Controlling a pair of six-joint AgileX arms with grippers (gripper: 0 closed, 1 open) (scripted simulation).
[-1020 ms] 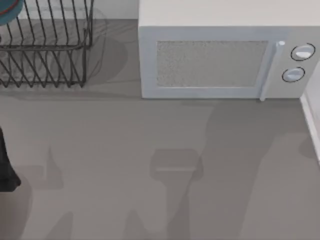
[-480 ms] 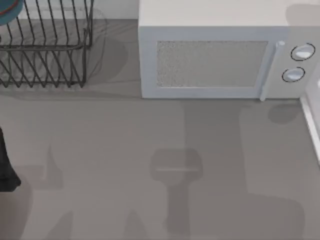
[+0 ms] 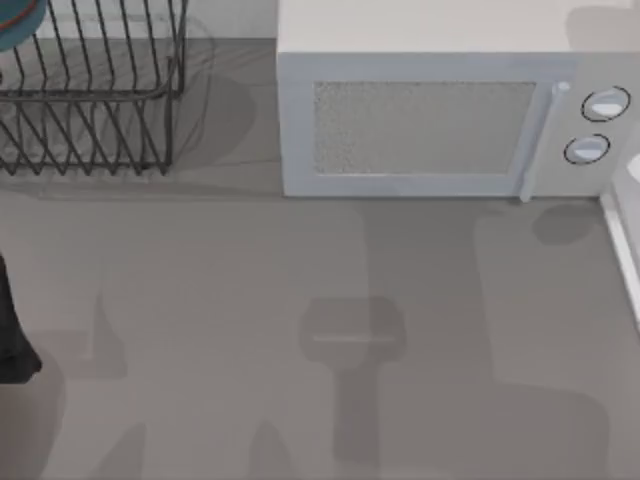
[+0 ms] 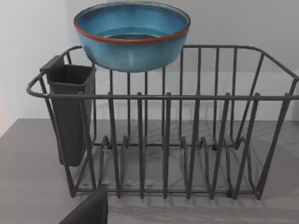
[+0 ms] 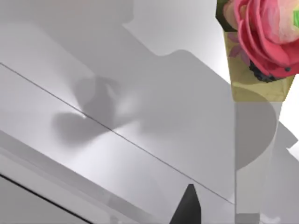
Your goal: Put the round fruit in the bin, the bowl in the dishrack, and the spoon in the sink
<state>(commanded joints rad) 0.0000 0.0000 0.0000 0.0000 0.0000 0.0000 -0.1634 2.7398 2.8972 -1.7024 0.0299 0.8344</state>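
Note:
The bowl (image 4: pixel 132 35), blue-teal with a reddish-brown rim, sits upright at the top back edge of the black wire dishrack (image 4: pixel 187 140). In the top view the bowl (image 3: pixel 15 20) shows at the far left corner, over the dishrack (image 3: pixel 90 100). A dark piece of my left arm (image 3: pixel 12 340) is at the table's left edge, well in front of the rack, and one of its fingertips (image 4: pixel 88 210) shows in the left wrist view. A dark fingertip (image 5: pixel 189 207) of my right gripper hangs over pale grey surfaces. The round fruit, the spoon and the sink are out of view.
A pale grey microwave (image 3: pixel 440 120) stands at the back, right of the rack. A dark utensil holder (image 4: pixel 70 112) hangs on the rack's side. A white ledge (image 3: pixel 622 250) runs along the table's right edge. A pink flower-topped object (image 5: pixel 261 42) is near my right gripper.
The right arm's shadow on the table has shifted to the left and toward the microwave's front corner. The left arm, the bowl and the rack have not moved.

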